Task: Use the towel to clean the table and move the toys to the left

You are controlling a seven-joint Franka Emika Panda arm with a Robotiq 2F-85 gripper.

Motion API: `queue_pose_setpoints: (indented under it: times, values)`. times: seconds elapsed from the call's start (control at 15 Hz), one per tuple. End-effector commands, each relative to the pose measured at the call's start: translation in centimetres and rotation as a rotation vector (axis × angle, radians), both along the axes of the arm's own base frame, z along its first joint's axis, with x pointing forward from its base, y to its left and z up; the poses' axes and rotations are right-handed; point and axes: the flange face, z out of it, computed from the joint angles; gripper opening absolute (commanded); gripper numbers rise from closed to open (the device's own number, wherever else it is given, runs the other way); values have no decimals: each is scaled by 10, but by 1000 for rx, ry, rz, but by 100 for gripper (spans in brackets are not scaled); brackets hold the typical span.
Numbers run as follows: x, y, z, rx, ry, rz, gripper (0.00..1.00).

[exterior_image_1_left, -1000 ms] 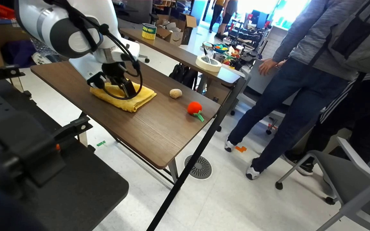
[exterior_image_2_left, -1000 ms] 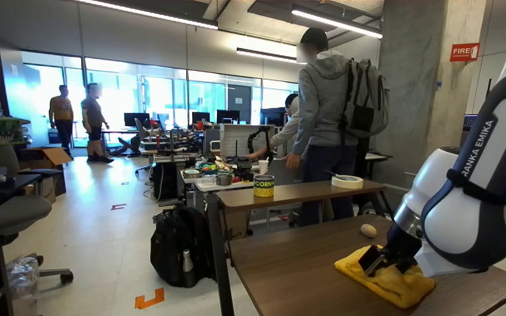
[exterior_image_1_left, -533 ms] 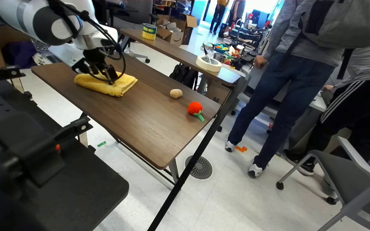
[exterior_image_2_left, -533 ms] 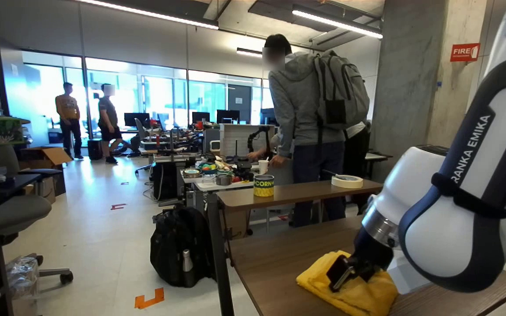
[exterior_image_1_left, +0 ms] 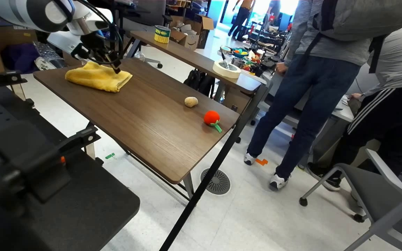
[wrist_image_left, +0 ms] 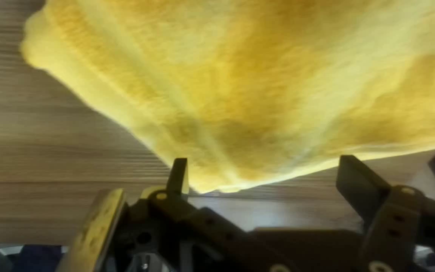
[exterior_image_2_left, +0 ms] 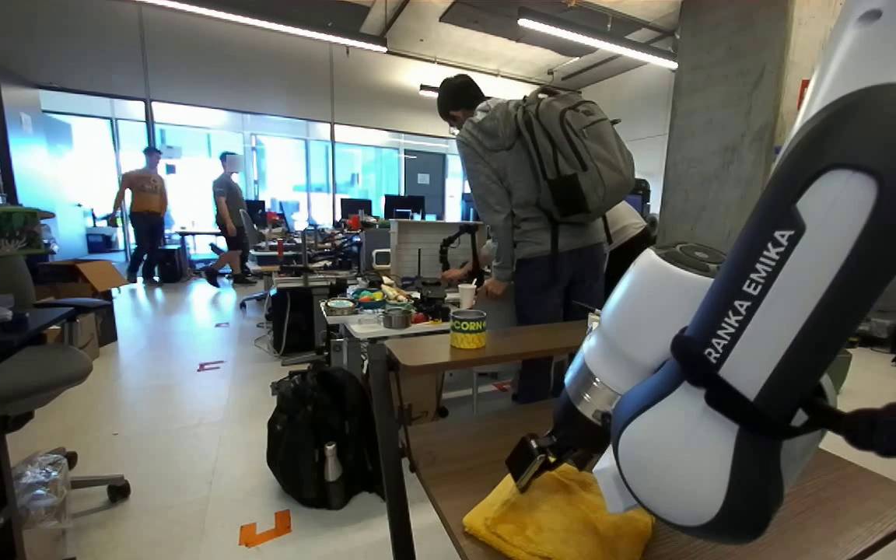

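towel [exterior_image_1_left: 94,78]: farther from toys [exterior_image_1_left: 210,118] | fingers [wrist_image_left: 361,185]: nearer towel's edge

Towel [wrist_image_left: 259,75]: matt cloth, fuzzy nap. Table [exterior_image_1_left: 141,122]: wood-grain top, smooth, satin sheen. Frame bar [exterior_image_1_left: 217,162]: painted metal by the look, matt. Red toy [exterior_image_1_left: 210,118]: matt, material unclear; its green bit [exterior_image_1_left: 216,127] flat, felt-like. Tan toy [exterior_image_1_left: 191,101]: matt, mottled, a bit rough. Gripper [wrist_image_left: 261,166]: smooth-faced fingers [wrist_image_left: 359,183], plastic or metal, can't tell. Arm [exterior_image_2_left: 697,459]: smooth semi-gloss shells, bare shiny metal collar [exterior_image_2_left: 592,389]. Corn can [exterior_image_2_left: 468,330]: slick printed wrap. Tape roll [exterior_image_1_left: 226,73]: matt, papery. Dark desk [exterior_image_1_left: 92,205]: matt. Black backpack [exterior_image_2_left: 312,435]: matt fabric; bottle [exterior_image_2_left: 332,467]: metal look. Floor [exterior_image_2_left: 176,435]: smooth, glossy. Pillar [exterior_image_2_left: 728,117]: raw concrete, matt.
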Motion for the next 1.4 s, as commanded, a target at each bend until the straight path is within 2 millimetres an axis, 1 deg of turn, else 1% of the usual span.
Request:
queue_pose_setpoints:
  times: [0.0,0.07,0.13,0.2,0.27,0.33,0.4,0.47,0.6,0.8,0.87,0.93,1.0,1.07,1.13,1.33]
  values:
    - [24,-66,-14,-11,-8,-164,100]
    - [25,-83,-24,-12,6,-204,100]
    - [25,-95,-33,-6,24,-232,100]
    - [23,-100,-39,12,48,-239,100]
    - [23,-99,-41,37,65,-232,100]
    - [22,-89,-36,62,65,-208,100]
    - [18,-96,-25,85,50,-185,100]
    - [10,-94,-10,89,28,-162,100]
    - [-6,-83,15,98,-14,-114,100]
    - [-37,-64,52,103,-76,-45,100]
    - [-43,-62,62,94,-94,-53,100]
    - [-43,-65,71,80,-106,-88,100]
    - [-42,-71,79,66,-119,-121,100]
    - [-38,-85,86,51,-143,-180,100]
    - [-33,-102,93,41,-165,-249,100]
    - [-21,-154,103,9,-208,-412,100]
